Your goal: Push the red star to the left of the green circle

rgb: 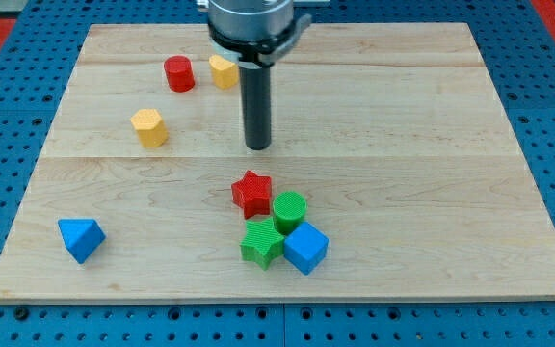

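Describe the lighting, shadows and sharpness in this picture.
Camera view: even, soft light with no glare on the wooden board; shadows are faint and short, just under my tip and beside the red star and green circle. The blocks look sharp; the arm's housing is cut off at the view's top.

A small red star-shaped block (251, 193) lies flat on my wooden bench (432, 173), touching the upper-left edge of a short green cylindrical circle block (289, 209), which stands upright just toward the view's right and bottom of it.
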